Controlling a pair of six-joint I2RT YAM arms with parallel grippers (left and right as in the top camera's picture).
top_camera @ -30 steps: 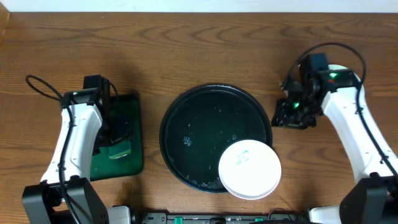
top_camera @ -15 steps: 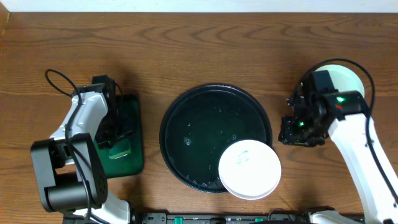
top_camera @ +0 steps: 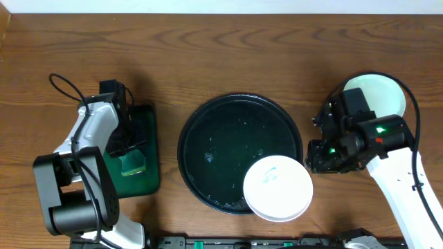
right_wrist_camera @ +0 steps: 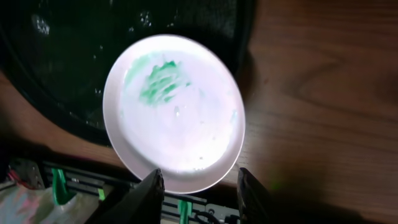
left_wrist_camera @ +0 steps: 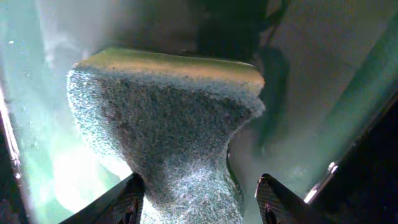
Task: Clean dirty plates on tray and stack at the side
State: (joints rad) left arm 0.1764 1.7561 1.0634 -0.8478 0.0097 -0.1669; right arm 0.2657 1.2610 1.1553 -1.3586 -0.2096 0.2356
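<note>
Plainly the job is partly done: a pale mint plate (top_camera: pixel 377 90) lies on the worktop (top_camera: pixel 228 55) at the far right, off the black tray (top_camera: pixel 214 131). Whether another plate lies under it cannot be told from above. One white plate (right_wrist_camera: pixel 174 112) is left, resting on the tray's near-right rim and overhanging it. It has a green smear on its face, so it wants wiping and moving to the side. The left jaws stand on either side of a sponge (left_wrist_camera: pixel 168 118) over the small green tray (top_camera: pixel 151 181); a gap shows at one side, so they are not pinched on it. The right jaws hang parted and empty just beside the white plate. No brand, label or writing can be read anywhere.
</note>
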